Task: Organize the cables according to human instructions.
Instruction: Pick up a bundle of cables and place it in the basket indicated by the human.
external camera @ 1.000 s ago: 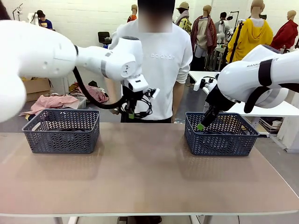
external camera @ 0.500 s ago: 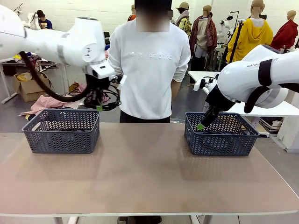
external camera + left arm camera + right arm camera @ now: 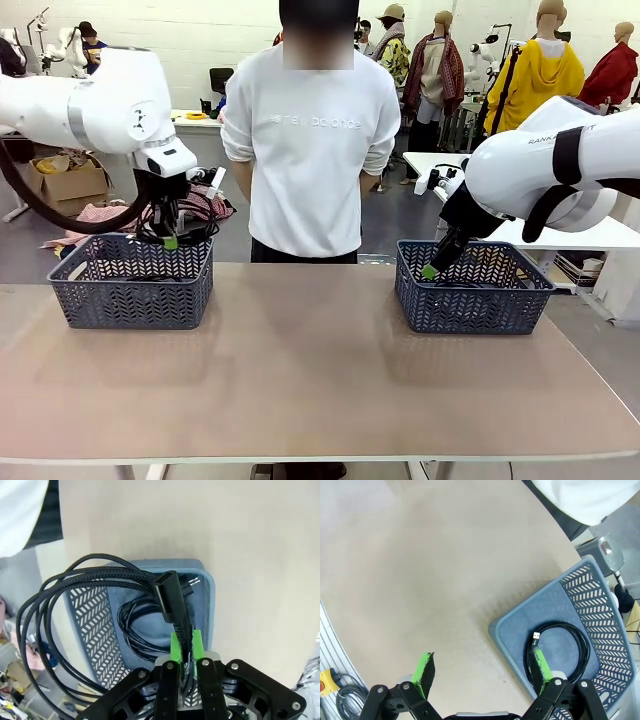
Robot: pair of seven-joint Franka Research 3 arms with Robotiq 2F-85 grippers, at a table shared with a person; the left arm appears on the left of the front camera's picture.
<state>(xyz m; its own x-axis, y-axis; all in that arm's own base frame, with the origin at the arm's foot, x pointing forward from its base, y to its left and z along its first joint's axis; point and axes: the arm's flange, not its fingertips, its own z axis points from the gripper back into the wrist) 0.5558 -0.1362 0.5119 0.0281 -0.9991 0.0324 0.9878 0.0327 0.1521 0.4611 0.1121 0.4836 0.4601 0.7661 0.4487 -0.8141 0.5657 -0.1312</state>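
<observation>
held cable [image 3: 75,587]: coiled black braided cord, pinched between the left claw's [image 3: 186,647] green pads; loops spill to the left of the left wrist frame, chunky plug end [image 3: 167,592] points up from the fingers
held cable, front view [image 3: 178,232]: small dark tangle hanging under the left claw [image 3: 170,240], upper left of frame, just above the left basket's [image 3: 135,300] rim
left claw: pressed together on the cord
cable in left basket [image 3: 135,630]: second coil lying on the basket floor, straight below the held one; the left wrist view shows it, in the front view it shows as a dark line through the basket wall
left basket [image 3: 207,592]: grey-blue, mesh walls; bare tabletop past its rim toward frame right in the left wrist view
cable in right basket [image 3: 562,650]: black loop flat on the floor, small metal plug tip at its left; seen in the right wrist view
right claw [image 3: 432,268]: spread wide, nothing between the pads, at the near left rim of the right basket [image 3: 470,300]
right claw, wrist view [image 3: 482,667]: one pad over the table, the other over the basket [image 3: 605,605] beside the loop
table [image 3: 320,380]: beige, wide bare stretch between the two baskets, front edge free
person [image 3: 310,140]: white top, standing at the far edge, middle of frame
</observation>
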